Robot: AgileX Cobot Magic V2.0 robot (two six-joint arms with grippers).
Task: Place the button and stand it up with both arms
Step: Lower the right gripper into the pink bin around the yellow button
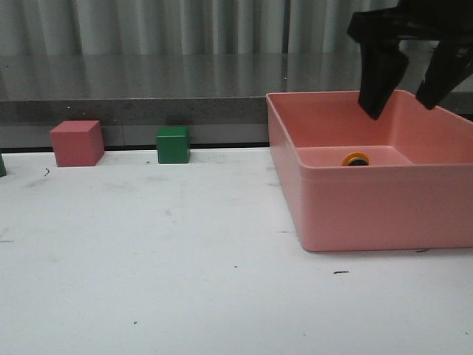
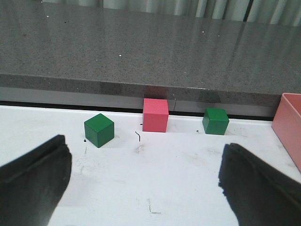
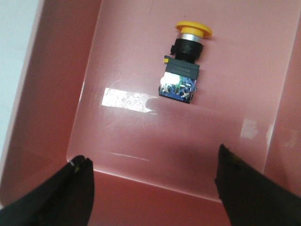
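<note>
Even, diffuse overhead light in all three views, no hard shadows. Front view: matte white table [image 1: 148,259] bright, soft contact shadows under the pink cube [image 1: 76,143] and dark green cube [image 1: 173,144]; black right gripper [image 1: 403,100] at 1 o'clock is slightly motion-soft. Right wrist view: white glare patch at 9 o'clock of the yellow-capped push button [image 3: 183,63] on the glossy pink plastic bin floor [image 3: 141,132]; black fingertips [image 3: 61,193] blurred. Left wrist view: sheen on the grey speckled stone ledge [image 2: 141,52], near fingers [image 2: 33,183] out of focus.

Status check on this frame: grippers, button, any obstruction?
Right gripper open above pink bin; left gripper open, empty. Button lying on its side inside bin. Nothing blocking it.
</note>
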